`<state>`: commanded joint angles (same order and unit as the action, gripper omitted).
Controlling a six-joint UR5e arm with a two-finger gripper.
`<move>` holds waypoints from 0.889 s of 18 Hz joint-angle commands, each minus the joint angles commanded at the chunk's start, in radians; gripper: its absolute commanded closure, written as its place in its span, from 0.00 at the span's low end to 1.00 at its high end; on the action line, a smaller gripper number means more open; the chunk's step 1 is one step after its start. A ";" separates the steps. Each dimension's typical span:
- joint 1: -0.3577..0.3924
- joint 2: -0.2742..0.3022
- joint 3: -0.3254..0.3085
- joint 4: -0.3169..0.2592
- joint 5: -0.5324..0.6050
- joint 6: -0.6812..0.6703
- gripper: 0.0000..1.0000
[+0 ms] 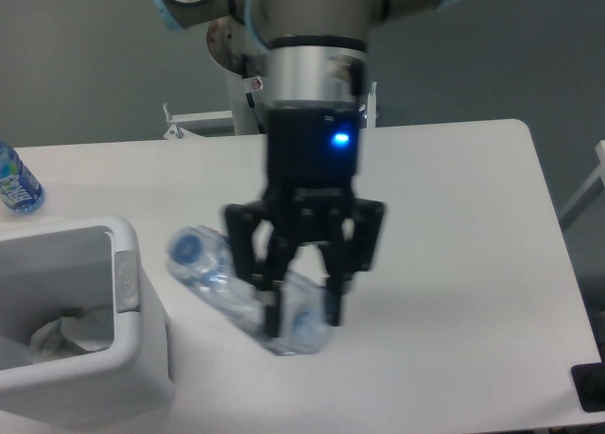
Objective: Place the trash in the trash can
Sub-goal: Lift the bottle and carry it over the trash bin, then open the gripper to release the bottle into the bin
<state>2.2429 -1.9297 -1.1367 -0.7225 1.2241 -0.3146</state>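
Even, diffuse overhead light is washing the white table (454,217) to a soft, slightly bluish tone, with only faint shadows lying under the gripper (301,313) and beside the trash can (132,358). Motion blur is smearing the gripper and the clear bottle (213,273); a blue indicator light is glowing at frame centre. The whole frame is looking soft and low-resolution, background dim grey.

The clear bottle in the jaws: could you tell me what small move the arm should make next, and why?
Probably carry it left and over the rim of the trash can. The gripper grips the clear bottle near its base, cap end pointing at the can, where the crumpled wrapper lies inside.
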 joint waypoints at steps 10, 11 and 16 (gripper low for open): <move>-0.166 -0.080 -0.015 0.038 0.000 0.207 0.43; -0.167 -0.081 -0.027 0.057 -0.002 0.209 0.42; -0.172 -0.066 -0.054 0.077 0.000 0.319 0.00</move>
<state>2.0709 -1.9958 -1.1904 -0.6458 1.2241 0.0044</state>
